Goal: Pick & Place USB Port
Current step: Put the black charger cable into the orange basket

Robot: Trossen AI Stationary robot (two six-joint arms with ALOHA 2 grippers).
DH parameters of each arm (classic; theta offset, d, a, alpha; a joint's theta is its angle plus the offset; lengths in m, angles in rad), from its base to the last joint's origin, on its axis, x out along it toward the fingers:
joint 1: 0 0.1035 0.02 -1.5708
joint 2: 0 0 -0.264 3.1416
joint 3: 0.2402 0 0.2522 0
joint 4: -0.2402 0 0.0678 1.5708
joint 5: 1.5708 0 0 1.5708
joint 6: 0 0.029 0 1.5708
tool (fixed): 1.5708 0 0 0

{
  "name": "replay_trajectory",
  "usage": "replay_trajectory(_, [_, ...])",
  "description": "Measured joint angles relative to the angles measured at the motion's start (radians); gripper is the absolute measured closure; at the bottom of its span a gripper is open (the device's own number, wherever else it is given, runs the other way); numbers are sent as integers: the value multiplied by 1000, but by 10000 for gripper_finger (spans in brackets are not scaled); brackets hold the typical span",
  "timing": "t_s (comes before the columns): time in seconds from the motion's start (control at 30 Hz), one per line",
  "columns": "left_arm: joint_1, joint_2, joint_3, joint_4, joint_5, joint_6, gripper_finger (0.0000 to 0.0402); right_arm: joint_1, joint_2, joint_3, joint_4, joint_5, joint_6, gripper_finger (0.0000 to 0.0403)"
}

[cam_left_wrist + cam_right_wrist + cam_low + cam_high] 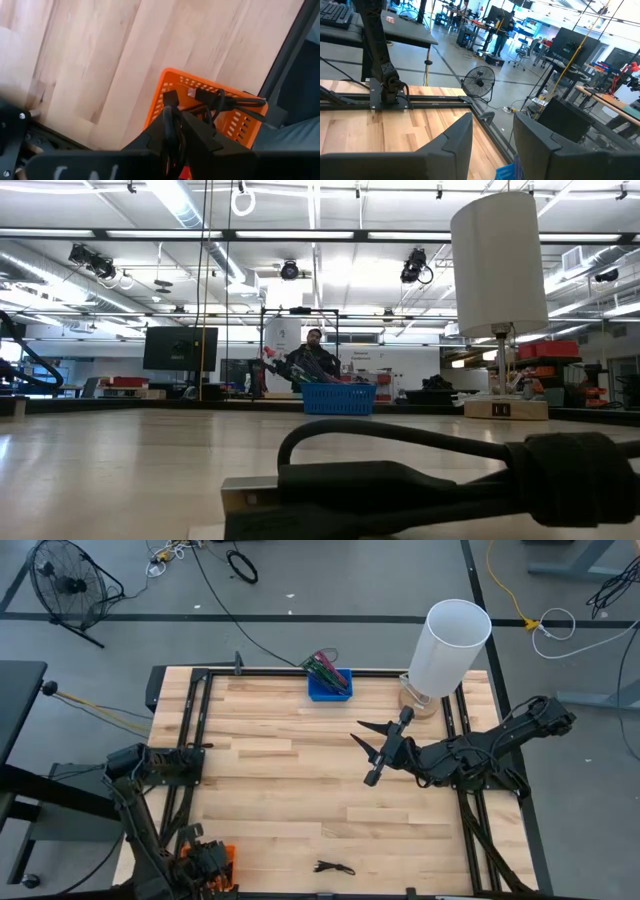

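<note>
A black USB cable (333,867) lies loose on the table near its near edge. In the low view this USB cable (420,475) fills the foreground, its metal plug (250,495) pointing left. My left gripper (205,858) is at the table's near left corner, over an orange basket (222,852) that holds more black cables (225,102), and it is shut on one of them. My right gripper (362,737) hovers open above the table's middle right, pointing toward the left. Between its fingers (492,135) there is nothing. My left gripper (173,132) pinches a black USB cable between its two fingers, just behind the plug end (170,97), which sticks out past the fingertips. It comes from above over the orange basket (165,85). The fingers hide the cable's run behind the hold.
A blue basket (329,683) with pens or tools stands at the far edge. A white-shaded lamp (450,645) on a wooden base stands at the far right corner. Black frame rails (195,740) run along the table's sides. A person (312,358) sits far behind the table.
</note>
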Motion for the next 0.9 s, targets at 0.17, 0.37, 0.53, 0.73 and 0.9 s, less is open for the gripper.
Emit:
replay_trajectory(0.17, [0,0,0,1,1,-18,344,0,0,0,0,0,0,259])
replay_trajectory(0.37, [4,0,0,6,-26,-21,344,0,0,0,0,0,0,259])
replay_trajectory(0.53, [9,-1,0,9,-30,-22,344,0,0,0,0,0,0,259])
replay_trajectory(0.73, [23,-1,0,26,-69,-19,332,0,0,0,-6,0,0,259])
replay_trajectory(0.9, [29,-1,0,26,-65,2,296,0,0,0,-9,0,0,259])
